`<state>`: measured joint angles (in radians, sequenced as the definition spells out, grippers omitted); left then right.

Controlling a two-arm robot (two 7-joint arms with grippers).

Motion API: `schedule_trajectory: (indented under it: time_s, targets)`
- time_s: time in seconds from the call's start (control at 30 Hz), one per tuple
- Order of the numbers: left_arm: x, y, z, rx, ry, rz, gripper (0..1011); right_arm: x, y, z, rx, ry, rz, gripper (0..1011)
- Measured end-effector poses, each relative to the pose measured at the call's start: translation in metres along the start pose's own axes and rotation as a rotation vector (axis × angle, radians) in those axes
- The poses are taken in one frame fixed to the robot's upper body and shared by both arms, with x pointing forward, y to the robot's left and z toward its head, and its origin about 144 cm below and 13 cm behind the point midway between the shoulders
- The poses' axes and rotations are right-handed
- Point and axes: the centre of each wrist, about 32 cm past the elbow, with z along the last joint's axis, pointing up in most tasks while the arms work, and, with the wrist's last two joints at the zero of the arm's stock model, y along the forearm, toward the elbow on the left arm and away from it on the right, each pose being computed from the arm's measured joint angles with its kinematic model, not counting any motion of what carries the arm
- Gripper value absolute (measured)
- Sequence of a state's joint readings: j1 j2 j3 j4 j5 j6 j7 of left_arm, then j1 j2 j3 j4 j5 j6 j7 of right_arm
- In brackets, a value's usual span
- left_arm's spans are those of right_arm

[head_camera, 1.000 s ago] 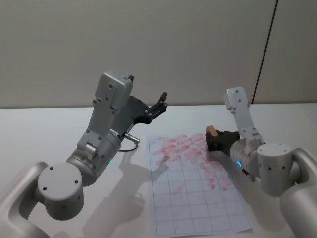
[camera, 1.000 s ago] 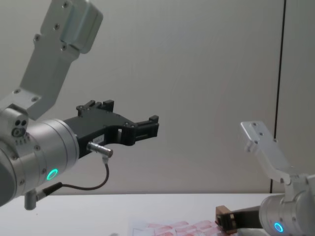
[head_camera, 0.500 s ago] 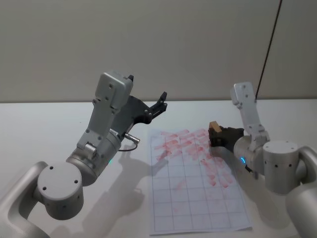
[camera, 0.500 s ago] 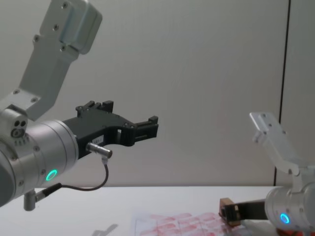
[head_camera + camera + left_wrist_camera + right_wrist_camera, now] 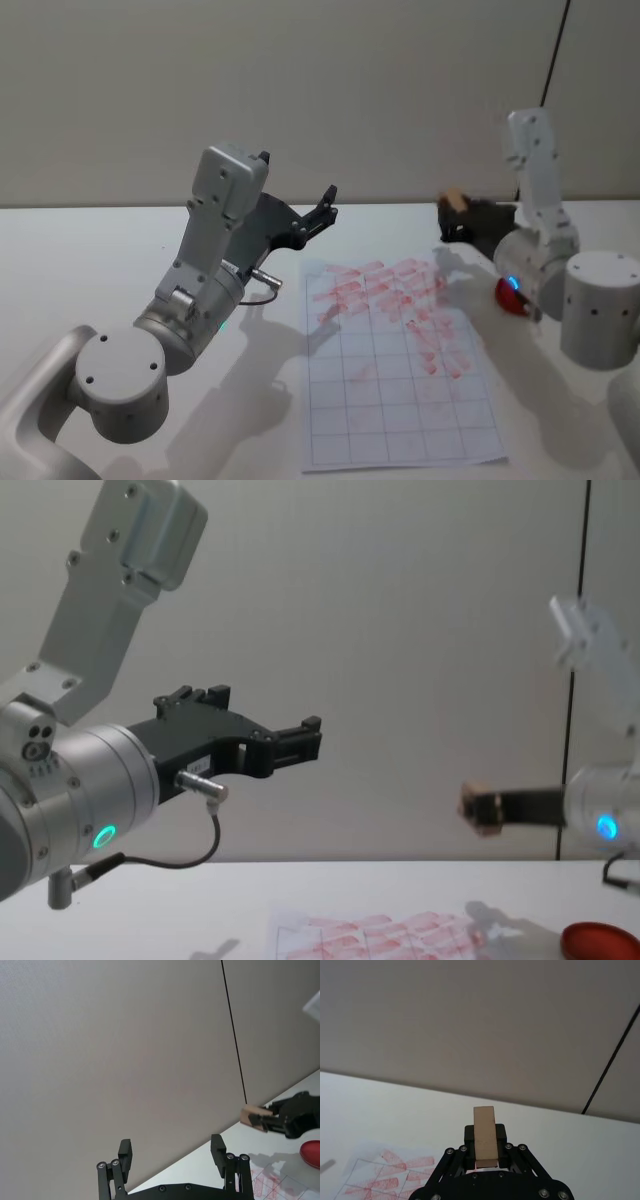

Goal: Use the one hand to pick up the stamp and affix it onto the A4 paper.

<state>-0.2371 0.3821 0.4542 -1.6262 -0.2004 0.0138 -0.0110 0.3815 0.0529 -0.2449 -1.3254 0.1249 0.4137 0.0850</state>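
Observation:
The stamp (image 5: 453,200) is a small tan wooden block, and my right gripper (image 5: 460,212) is shut on it. It hangs in the air above the table, off the far right corner of the A4 paper (image 5: 395,370). The right wrist view shows the stamp (image 5: 484,1134) upright between the black fingers, with the paper (image 5: 385,1172) low at one side. From the chest the stamp (image 5: 478,810) is well above the paper (image 5: 380,935). My left gripper (image 5: 325,205) is raised and open beyond the paper's far left corner, with nothing between its fingers (image 5: 218,1147).
A red round dish (image 5: 510,298) sits on the white table right of the paper, under my right wrist; it also shows as the dish (image 5: 600,942) in the chest view. A grey wall stands behind the table. The left arm's cable (image 5: 190,855) hangs below its wrist.
My right gripper has lifted the stamp off the paper's top right corner and carried it up and to the right. The red dish has come into view. The left arm has not moved.

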Motion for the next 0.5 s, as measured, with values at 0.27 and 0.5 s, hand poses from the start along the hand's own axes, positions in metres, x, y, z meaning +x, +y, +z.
schedule_trajectory:
  time_s: [0.27,0.5]
  targets:
    - [0.0,0.0,0.0,0.0,0.0,0.0,1001,0.007,-0.017,0.014,0.047,0.007,-0.034,220]
    - [0.0,0.0,0.0,0.0,0.0,0.0,1001,0.016,-0.029,0.015,0.032,0.005,-0.074,219]
